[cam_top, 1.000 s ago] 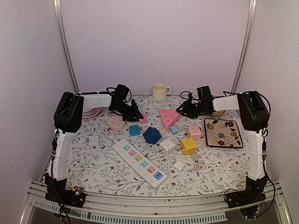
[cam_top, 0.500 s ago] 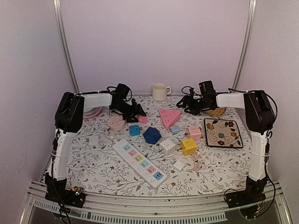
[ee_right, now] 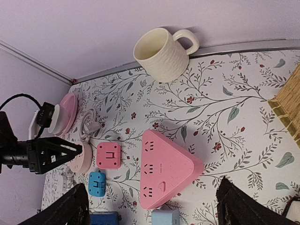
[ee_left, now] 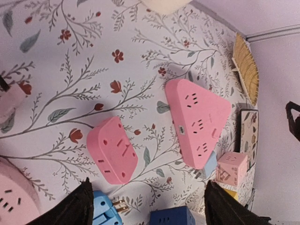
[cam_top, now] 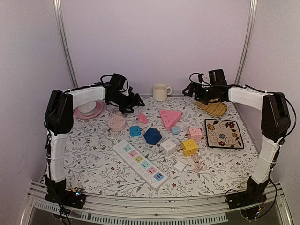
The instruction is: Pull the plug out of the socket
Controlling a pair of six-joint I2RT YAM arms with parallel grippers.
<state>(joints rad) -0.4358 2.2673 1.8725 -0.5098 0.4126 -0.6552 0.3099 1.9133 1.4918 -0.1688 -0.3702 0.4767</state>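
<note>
Top external view: left gripper [cam_top: 135,101] and right gripper [cam_top: 189,89] have both sprung wide open, gripping nothing, and have lifted away toward twelve o'clock. The pink plug [cam_top: 142,118] lies loose on the floral tablecloth [cam_top: 103,168], at nine o'clock of the pink triangular socket [cam_top: 169,117] and clearly apart from it. The pull looks done.
</note>
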